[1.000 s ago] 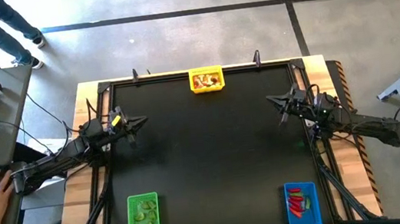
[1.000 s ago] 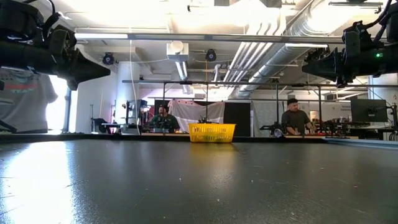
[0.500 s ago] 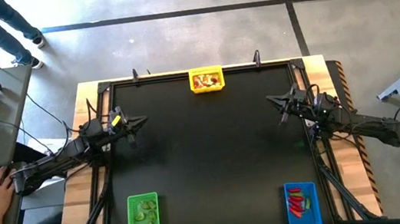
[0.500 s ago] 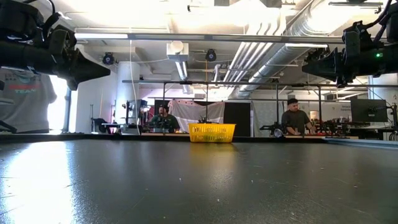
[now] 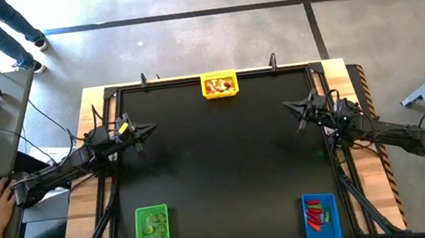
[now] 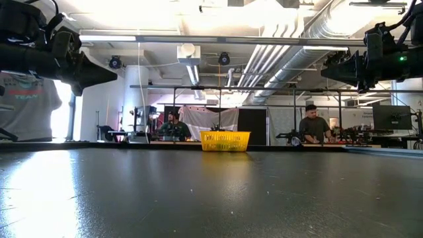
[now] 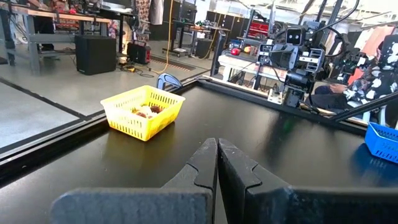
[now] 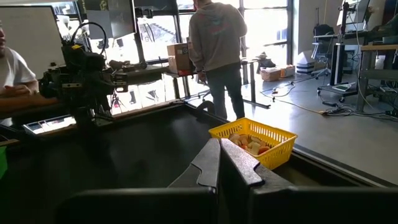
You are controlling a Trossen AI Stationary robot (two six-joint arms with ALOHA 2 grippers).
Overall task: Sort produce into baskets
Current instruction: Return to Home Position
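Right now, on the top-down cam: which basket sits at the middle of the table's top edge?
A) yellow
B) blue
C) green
A. In the high view, the yellow basket sits midway along the top edge of the table. The green basket is at the bottom-left corner and the blue basket at the bottom-right.

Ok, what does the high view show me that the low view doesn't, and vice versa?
Only the high view shows the green basket and the blue basket, each holding produce, at two corners of the table. Only the low view shows the ceiling of the room beyond. Both show the yellow basket at the far edge, plus the left gripper and right gripper.
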